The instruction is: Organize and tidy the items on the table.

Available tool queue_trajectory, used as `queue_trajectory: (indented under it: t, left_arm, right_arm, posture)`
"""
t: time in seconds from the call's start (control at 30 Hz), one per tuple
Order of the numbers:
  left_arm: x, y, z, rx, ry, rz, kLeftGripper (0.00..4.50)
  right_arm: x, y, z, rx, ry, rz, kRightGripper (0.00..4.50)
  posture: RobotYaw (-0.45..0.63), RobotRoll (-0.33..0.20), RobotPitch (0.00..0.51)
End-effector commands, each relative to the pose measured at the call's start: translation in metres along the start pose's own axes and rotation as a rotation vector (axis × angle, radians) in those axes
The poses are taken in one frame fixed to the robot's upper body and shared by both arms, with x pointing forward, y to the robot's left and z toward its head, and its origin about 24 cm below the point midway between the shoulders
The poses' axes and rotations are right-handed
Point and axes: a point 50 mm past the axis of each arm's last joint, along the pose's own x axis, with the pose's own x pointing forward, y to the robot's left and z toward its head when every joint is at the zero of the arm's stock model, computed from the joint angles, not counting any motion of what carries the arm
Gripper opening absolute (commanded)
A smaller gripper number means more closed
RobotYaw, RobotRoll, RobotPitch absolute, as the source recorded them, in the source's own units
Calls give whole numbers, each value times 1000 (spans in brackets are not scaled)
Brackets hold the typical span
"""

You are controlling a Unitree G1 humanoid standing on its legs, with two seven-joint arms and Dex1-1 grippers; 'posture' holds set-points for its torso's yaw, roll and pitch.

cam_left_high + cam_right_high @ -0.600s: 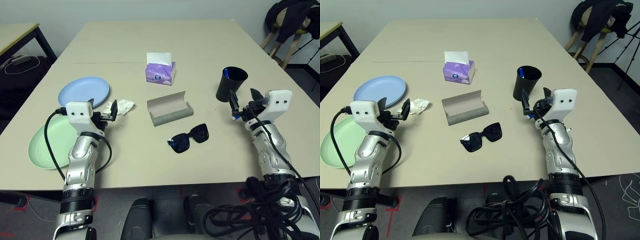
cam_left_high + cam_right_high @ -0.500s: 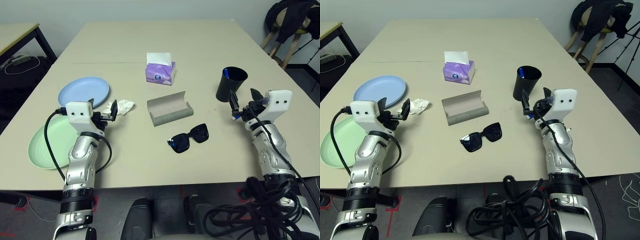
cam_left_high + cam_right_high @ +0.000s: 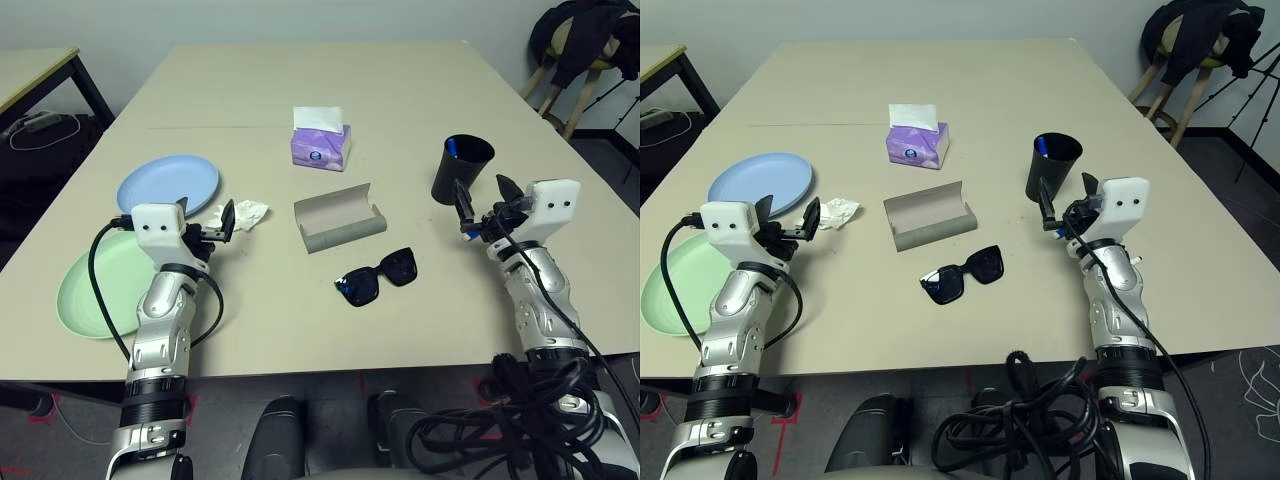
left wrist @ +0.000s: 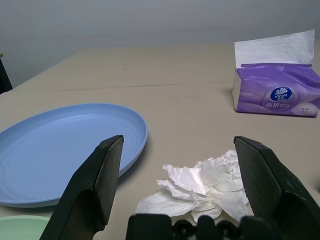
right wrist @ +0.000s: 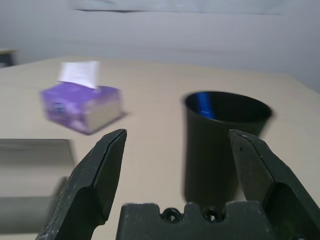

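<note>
On the beige table [image 3: 300, 80] a pale blue plate [image 3: 168, 183] and a pale green plate [image 3: 90, 290] lie at the left. Crumpled tissue [image 3: 246, 213] rests just ahead of my left gripper [image 3: 207, 213], which is open and holds nothing. At the centre lie the open grey glasses case [image 3: 340, 217] and the black sunglasses [image 3: 377, 276], with the purple tissue box [image 3: 320, 143] behind them. At the right stands the black cup [image 3: 463, 168] with a blue-capped pen [image 5: 202, 105] inside. My right gripper [image 3: 484, 192] is open just short of the cup, which the right wrist view shows between its fingers [image 5: 97, 170].
A smaller black-legged desk [image 3: 35, 65] stands off the table's back left. A stool with dark clothing [image 3: 585, 45] stands at the back right. Black cables [image 3: 520, 420] hang below the table's near edge by my right arm.
My right gripper has shifted slightly left, toward the black cup. The left arm and the items have not moved.
</note>
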Motion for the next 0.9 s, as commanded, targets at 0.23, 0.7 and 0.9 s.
queue_trajectory:
  t: [0.23, 0.7, 0.9]
  left_arm:
    - [-6, 10, 2, 39, 14, 2, 4500]
    - [-19, 21, 10, 23, 104, -14, 4500]
    - [-19, 37, 17, 18, 181, 4, 4500]
  right_arm:
    - [3, 22, 7, 36, 16, 601, 4482]
    - [-3, 58, 13, -72, 61, 1131, 4482]
    - [4, 57, 14, -57, 40, 1095, 4482]
  posture:
    - [86, 0, 59]
    - [177, 0, 62]
    - [185, 0, 62]
